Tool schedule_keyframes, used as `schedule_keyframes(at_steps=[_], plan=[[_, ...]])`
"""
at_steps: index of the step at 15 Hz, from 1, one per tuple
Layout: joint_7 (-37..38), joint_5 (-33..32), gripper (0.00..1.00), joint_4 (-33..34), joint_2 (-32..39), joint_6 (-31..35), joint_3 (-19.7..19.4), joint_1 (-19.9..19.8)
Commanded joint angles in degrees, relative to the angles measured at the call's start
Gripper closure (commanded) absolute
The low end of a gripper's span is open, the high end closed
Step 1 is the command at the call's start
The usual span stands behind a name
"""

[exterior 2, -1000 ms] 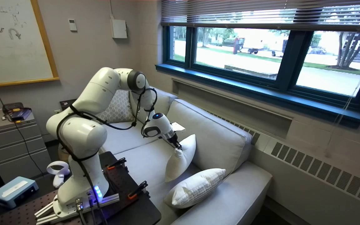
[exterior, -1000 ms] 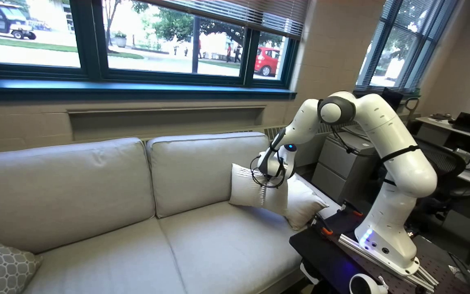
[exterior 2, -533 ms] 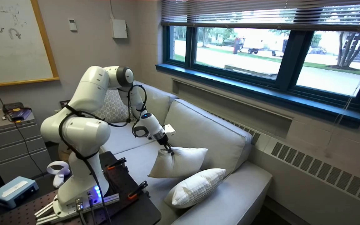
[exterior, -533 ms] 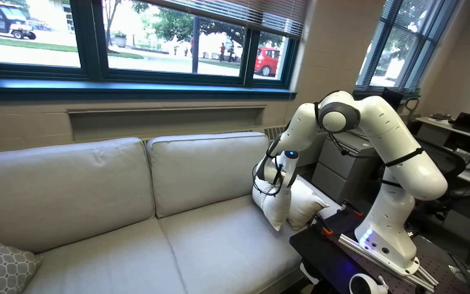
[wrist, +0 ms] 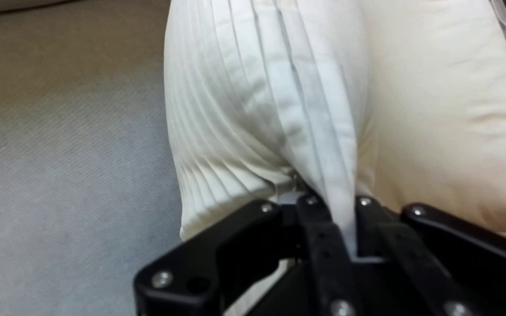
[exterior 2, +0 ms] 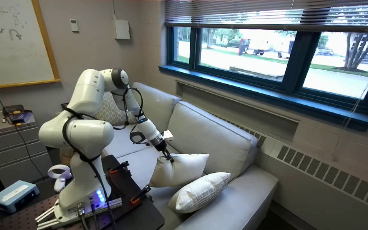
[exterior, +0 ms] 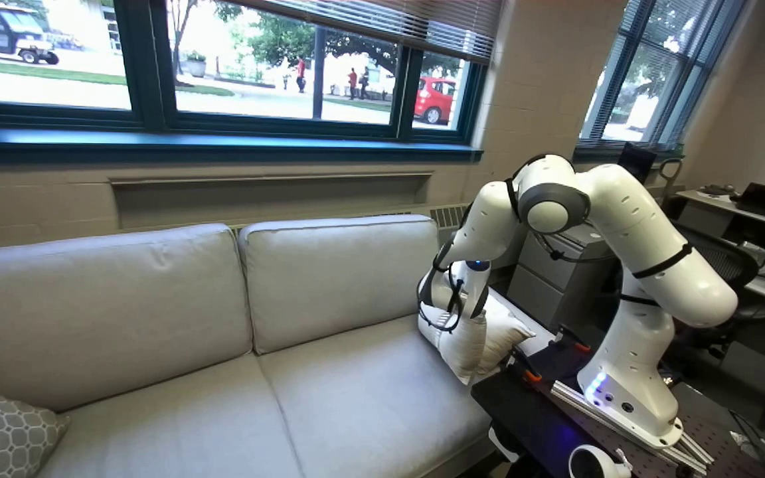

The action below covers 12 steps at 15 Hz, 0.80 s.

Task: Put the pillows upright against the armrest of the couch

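My gripper point(exterior 2: 170, 158) is shut on the top edge of a cream-white pillow point(exterior 2: 184, 171); in the wrist view a fold of this pleated pillow point(wrist: 253, 87) runs between the fingers. The held pillow point(exterior: 463, 348) stands roughly upright, slightly tilted, low over the couch seat point(exterior: 349, 392). I cannot tell whether its bottom bears on the seat. The second cream-white pillow point(exterior 2: 201, 191) leans tilted against the armrest point(exterior 2: 244, 195). It is right beside the held pillow in the wrist view point(wrist: 446, 109) and partly hidden behind it in an exterior view point(exterior: 505, 328).
The couch's back cushion point(exterior 2: 212, 137) rises behind the held pillow. A grey patterned pillow point(exterior: 4, 431) sits at the couch's far end. The black robot table point(exterior 2: 145, 210) with orange-tipped clamps point(exterior 2: 141, 195) stands close to the seat's front edge.
The gripper has moved toward the armrest with the held pillow. The pillow has turned from edge-on to broad face in an exterior view and is closer to the second pillow.
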Motion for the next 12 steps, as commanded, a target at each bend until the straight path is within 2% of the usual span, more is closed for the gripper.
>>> schedule_keyframes(at_steps=[1, 2, 7, 9, 12], plan=[[-1.19, 1.26, 0.94, 1.01, 2.11, 0.75, -3.13, 2.03], [0.9, -1.16, 0.94, 0.1, 3.32, 0.78, -4.43, 2.99], [1.1, -5.32, 0.93, 0.19, 11.67, 1.28, -14.1, 10.36], [1.07, -4.92, 0.94, 1.68, 14.09, 1.3, -15.7, 11.95], [-0.06, -1.64, 0.94, 4.6, 16.83, 1.27, -15.1, 12.6]])
